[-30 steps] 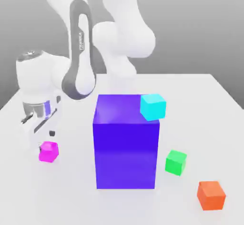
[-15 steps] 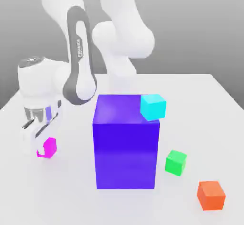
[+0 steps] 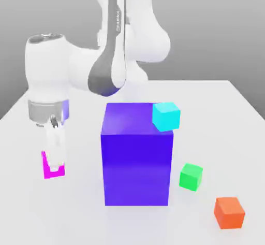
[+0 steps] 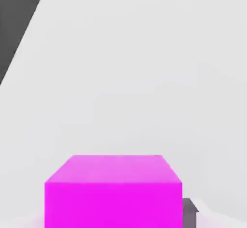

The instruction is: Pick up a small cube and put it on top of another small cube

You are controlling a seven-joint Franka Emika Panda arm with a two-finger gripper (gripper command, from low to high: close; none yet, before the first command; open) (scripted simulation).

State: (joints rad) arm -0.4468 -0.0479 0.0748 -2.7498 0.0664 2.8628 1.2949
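The small magenta cube (image 3: 52, 173) sits low at the exterior view's left, beside the big purple-blue block. My gripper (image 3: 54, 164) reaches straight down onto it and is shut on it, one white finger (image 3: 55, 145) covering most of its front. In the hand view the magenta cube (image 4: 113, 191) lies close up between the fingers, with a dark fingertip (image 4: 189, 212) at its side. The small green cube (image 3: 191, 176) rests on the table to the exterior view's right of the block, apart from the gripper.
The tall purple-blue block (image 3: 136, 156) stands between the two small cubes. A cyan cube (image 3: 166, 116) sits at its top right corner. An orange cube (image 3: 229, 212) lies near the front right. The white table (image 3: 77, 213) stretches around them.
The hand swung from a tilt to upright over the magenta cube, and the fingers went from open to shut on it. The other cubes have not moved.
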